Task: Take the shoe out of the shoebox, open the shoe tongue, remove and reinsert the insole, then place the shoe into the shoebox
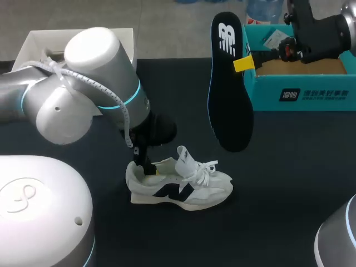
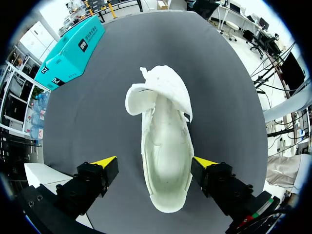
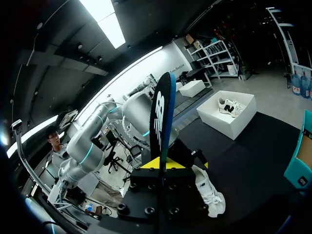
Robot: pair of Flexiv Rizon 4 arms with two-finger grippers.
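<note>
Reinserting comes next: the right gripper [image 1: 245, 62], clamped on the insole [image 1: 231, 94], must lower it toward seven o'clock. Left gripper [image 2: 155, 165] straddles the shoe [image 1: 194, 192], fingers apart.

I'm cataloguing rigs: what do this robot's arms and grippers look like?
The left arm is thick rounded silver-grey tubing with glowing cyan joint rings and a white cable tied along it; the right arm is dark near the wrist. The left gripper and right gripper have blocky black fingers, yellow-tipped.
</note>
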